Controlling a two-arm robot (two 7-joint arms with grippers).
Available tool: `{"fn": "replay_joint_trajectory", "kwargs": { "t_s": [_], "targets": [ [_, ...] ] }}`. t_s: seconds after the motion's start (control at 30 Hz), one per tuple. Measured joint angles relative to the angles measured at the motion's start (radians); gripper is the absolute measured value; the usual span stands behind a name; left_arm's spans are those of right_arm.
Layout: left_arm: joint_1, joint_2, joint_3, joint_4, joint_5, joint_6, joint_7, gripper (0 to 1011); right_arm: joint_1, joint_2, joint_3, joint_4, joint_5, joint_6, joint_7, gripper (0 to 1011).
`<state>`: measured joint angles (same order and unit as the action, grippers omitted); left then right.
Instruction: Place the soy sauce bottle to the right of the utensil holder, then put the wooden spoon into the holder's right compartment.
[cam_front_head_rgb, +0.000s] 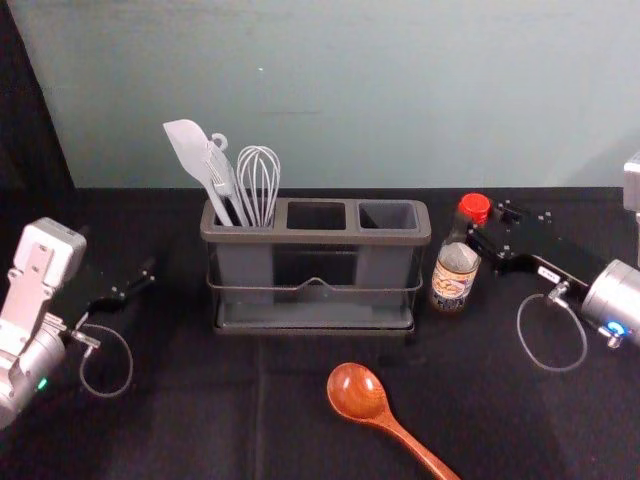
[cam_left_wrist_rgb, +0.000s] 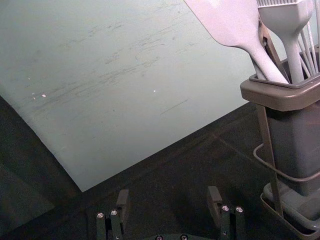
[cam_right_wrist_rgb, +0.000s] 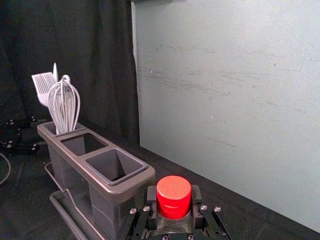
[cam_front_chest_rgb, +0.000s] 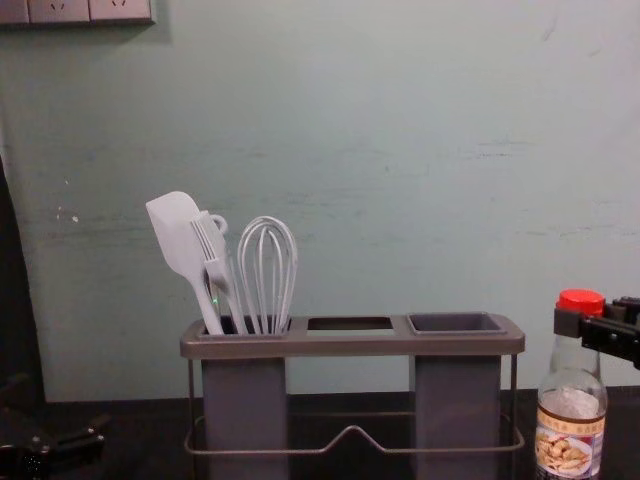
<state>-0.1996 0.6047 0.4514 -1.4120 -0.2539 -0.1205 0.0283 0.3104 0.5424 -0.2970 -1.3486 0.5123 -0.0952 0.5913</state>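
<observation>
Right gripper (cam_front_head_rgb: 474, 235) clasps bottle (cam_front_head_rgb: 454, 284) — left gripper (cam_front_head_rgb: 136, 280) near holder (cam_front_head_rgb: 316, 238).

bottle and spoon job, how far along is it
The bottle is upright right of the holder, so placing looks nearly done. The right gripper is shut on its neck; letting go is left. The spoon lies in front of the holder and the right compartment is empty, so that step is all left. The left gripper is open, left of the holder.
</observation>
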Motion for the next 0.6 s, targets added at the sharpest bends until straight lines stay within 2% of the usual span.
{"fn": "replay_joint_trajectory", "kwargs": {
  "t_s": [0.6],
  "targets": [
    [0.000,0.000,0.000,0.000,0.000,0.000,0.000,1011,-0.004,0.003,-0.005,0.002,-0.008,0.009,-0.001,382]
  ]
}}
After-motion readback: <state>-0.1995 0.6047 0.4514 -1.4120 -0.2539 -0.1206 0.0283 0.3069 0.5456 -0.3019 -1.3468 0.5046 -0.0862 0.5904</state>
